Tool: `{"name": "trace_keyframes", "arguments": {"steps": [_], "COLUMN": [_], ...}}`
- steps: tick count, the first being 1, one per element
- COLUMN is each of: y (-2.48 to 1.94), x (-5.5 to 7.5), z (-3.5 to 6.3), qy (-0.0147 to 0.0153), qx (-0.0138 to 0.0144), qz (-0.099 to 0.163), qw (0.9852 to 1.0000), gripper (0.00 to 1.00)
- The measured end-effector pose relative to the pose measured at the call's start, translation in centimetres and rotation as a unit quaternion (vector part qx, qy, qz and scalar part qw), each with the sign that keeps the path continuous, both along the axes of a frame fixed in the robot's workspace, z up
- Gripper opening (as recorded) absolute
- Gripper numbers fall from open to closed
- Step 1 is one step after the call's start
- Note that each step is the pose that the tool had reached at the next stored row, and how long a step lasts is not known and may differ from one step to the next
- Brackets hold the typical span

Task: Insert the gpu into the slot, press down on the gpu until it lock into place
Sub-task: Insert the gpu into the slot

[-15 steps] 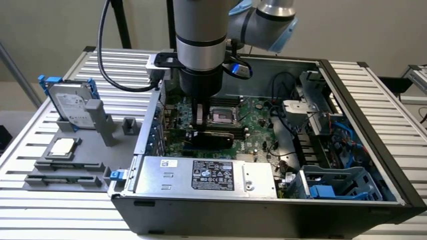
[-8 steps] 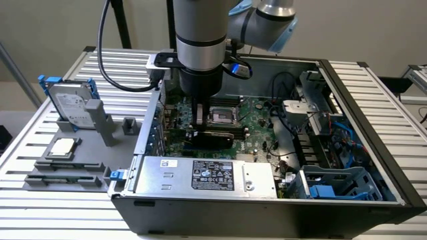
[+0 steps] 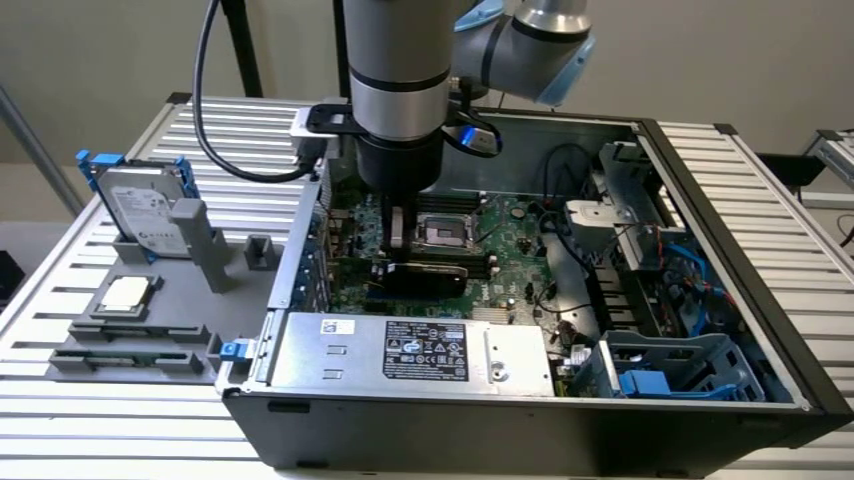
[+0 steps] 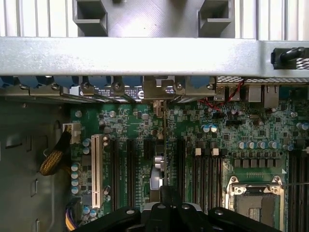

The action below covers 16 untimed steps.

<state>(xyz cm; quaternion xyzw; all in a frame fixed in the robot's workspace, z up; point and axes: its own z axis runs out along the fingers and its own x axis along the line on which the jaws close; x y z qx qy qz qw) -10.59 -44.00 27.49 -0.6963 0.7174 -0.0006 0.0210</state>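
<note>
The arm reached down into the open computer case (image 3: 534, 440) on the slatted table (image 3: 107, 430), and the hand (image 3: 395, 248) stood with its fingers together at the top edge of the gpu (image 3: 424, 276). Whether they pinched that thin edge or merely bore on it could not be told. The card stood on edge across the motherboard (image 3: 514, 250), just beside the CPU socket (image 3: 441, 232) and behind the silver power-supply box (image 3: 414, 350). In the wrist view it ran as a thin dark line from the hand toward the metal bracket (image 4: 157, 92) at the case's rear wall. The slot (image 3: 379, 289) was mostly hidden under the card, so how deep the card sat was not clear. The main risk appeared to be an uneven push: with the fingers near one end, the far end could ride up and the card rock instead of latching. The closed fingers might also slide off the narrow edge onto the small parts around it, and a bracket out of line with the rear opening could jam the card.
</note>
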Motion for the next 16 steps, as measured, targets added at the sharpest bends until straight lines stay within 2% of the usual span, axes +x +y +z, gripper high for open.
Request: {"name": "trace_keyframes", "arguments": {"steps": [16], "y": [0.01], "x": [-0.01], "z": [-0.60], "qy": [0.0000], "qx": [0.0000], "qz": [0.000], "qw": [1.0000], "gripper": [0.11]}}
